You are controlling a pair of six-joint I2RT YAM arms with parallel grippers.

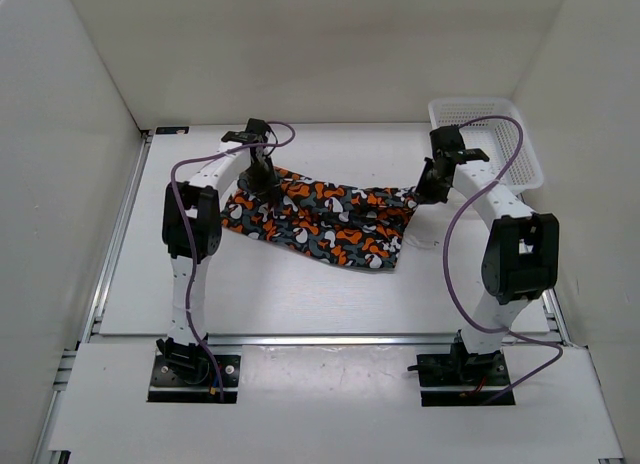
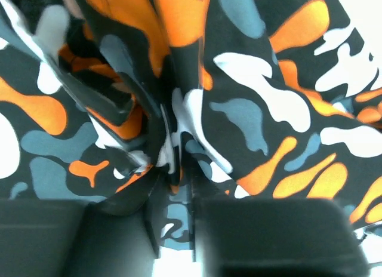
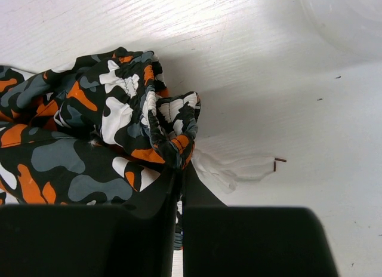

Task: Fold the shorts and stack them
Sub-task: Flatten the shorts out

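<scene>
The shorts (image 1: pixel 320 219), printed in orange, black, grey and white blotches, lie spread across the middle of the table. My left gripper (image 1: pixel 262 179) is down on their far left corner. In the left wrist view the print (image 2: pixel 250 110) fills the frame, and folds of it bunch into the narrow gap of my left gripper (image 2: pixel 176 181), which is partly open. At the right end, my right gripper (image 1: pixel 430 192) is shut on the gathered edge of the shorts (image 3: pixel 89 139). Its jaws (image 3: pixel 181 169) pinch the fabric. A white drawstring (image 3: pixel 233 166) trails on the table beside them.
A white mesh basket (image 1: pixel 490 134) stands at the back right corner, just behind the right arm; its rim (image 3: pixel 346 14) shows blurred in the right wrist view. White walls close in the table on the left, back and right.
</scene>
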